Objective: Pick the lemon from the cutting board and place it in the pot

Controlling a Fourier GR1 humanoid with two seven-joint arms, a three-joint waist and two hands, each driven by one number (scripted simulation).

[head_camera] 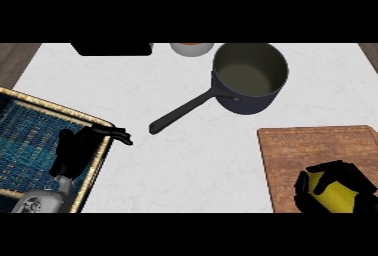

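The pot [249, 75] shows its bare bottom. The right hand's [304, 186] fingers clasp the lemon [336, 195] over the board [314, 145]. The left hand [74, 150], fingers relaxed, is above the basket [59, 107].

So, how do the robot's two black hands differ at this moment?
The left hand is open and holds nothing; the right hand is curled round the yellow lemon. The left hand hangs over the gold-rimmed blue woven tray; the right is over the brown wooden cutting board. Both are black.

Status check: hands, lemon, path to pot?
Right hand curled round yellow lemon over brown wooden cutting board. Left hand open, resting. Dark long-handled pot empty, nothing between.
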